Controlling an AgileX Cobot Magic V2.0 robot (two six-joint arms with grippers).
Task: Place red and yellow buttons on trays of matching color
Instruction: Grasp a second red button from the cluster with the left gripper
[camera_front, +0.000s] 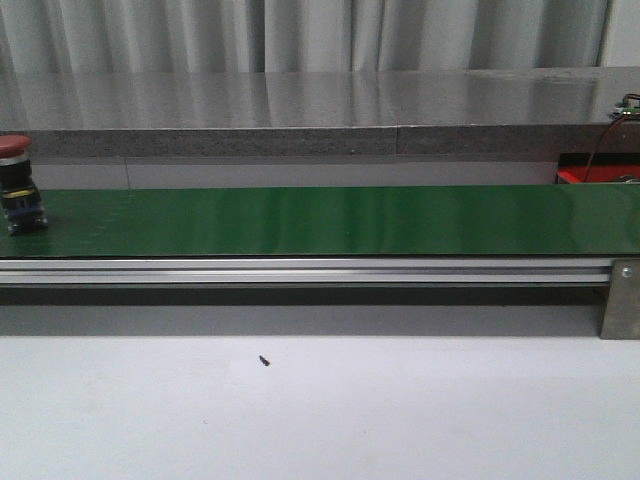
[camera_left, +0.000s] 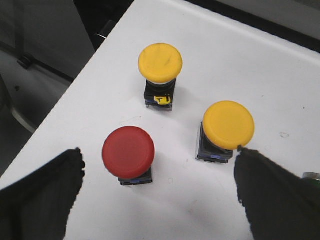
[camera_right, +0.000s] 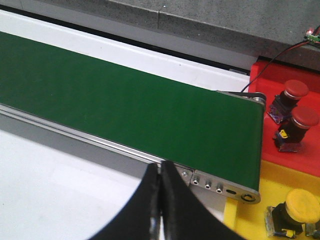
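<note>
White tabletop (camera_front: 320, 420) is filling the front view's foreground, carrying one small dark speck (camera_front: 264, 360). Behind it, the green conveyor belt (camera_front: 320, 220) is spanning the frame, with a red button (camera_front: 18, 185) standing upright at its far left end.

Left wrist view: the left gripper (camera_left: 157, 187) is hovering with fingers (camera_left: 42, 195) spread wide apart over a red button (camera_left: 128, 152) and two yellow buttons (camera_left: 160, 62) (camera_left: 228, 125), all upright.

Right wrist view: the right gripper (camera_right: 161, 200) is showing fingers pressed together, holding nothing, above the belt's edge. Two red buttons (camera_right: 295, 90) (camera_right: 304, 118) are sitting on the red tray (camera_right: 265, 75); a yellow button (camera_right: 302, 205) is resting on the yellow tray (camera_right: 250, 220).
</note>
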